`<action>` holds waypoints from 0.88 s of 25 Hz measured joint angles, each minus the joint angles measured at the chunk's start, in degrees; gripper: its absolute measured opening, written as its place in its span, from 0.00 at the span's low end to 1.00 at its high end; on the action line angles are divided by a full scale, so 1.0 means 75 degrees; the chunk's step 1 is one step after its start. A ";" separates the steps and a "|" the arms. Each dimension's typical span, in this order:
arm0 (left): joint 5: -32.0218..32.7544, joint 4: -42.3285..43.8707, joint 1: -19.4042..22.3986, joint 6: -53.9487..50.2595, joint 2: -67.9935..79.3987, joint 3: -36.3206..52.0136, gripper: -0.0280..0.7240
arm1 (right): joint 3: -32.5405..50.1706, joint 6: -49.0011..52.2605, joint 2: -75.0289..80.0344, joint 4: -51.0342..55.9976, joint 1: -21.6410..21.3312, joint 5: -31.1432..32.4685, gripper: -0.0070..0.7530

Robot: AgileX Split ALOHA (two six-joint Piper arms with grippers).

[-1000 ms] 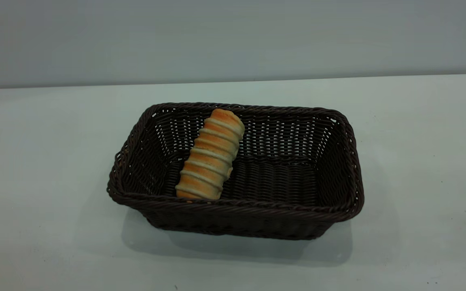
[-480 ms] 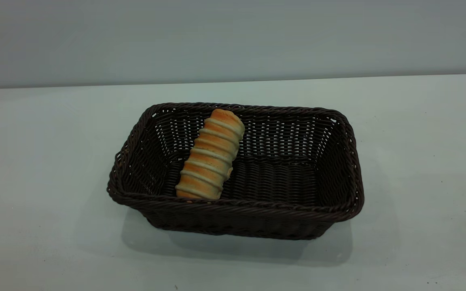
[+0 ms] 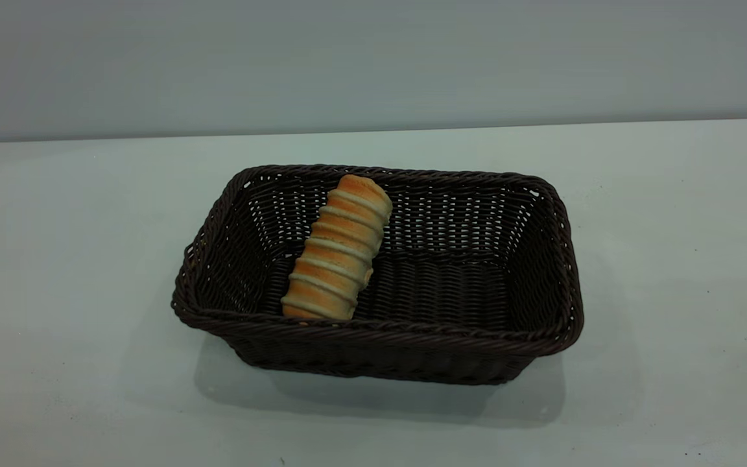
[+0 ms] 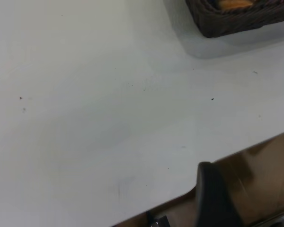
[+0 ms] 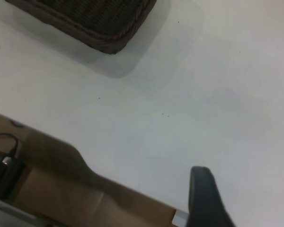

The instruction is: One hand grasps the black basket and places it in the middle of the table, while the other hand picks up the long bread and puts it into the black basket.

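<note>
The black basket [image 3: 477,311] stands on the table [image 3: 672,259] near the middle. The long bread [image 3: 338,250] lies inside it at its left end, tilted, with its far end leaning on the back wall. Neither gripper shows in the exterior view. The left wrist view shows a basket corner [image 4: 236,21] with a bit of bread [image 4: 233,4] far off; my left gripper [image 4: 248,189] hangs at the table's edge, open and empty. The right wrist view shows another basket corner [image 5: 99,23]; my right gripper [image 5: 248,189] is open and empty, with one finger [image 5: 203,198] showing.
The table's edge and a brown floor show beyond it in both wrist views [image 4: 255,165] [image 5: 61,189]. A black cable [image 5: 2,156] lies off the table on the right arm's side. A plain grey wall [image 3: 373,65] stands behind the table.
</note>
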 joint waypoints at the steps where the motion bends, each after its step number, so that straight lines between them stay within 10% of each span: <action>1: 0.0000 0.0000 0.0000 0.0000 0.0000 0.0000 0.61 | 0.0045 0.0036 0.0000 0.0000 0.0000 0.0000 0.61; 22: 0.0000 0.0000 0.0000 0.0000 0.0000 0.0000 0.61 | 0.0829 0.0493 -0.2030 -0.0303 0.0000 -0.0271 0.61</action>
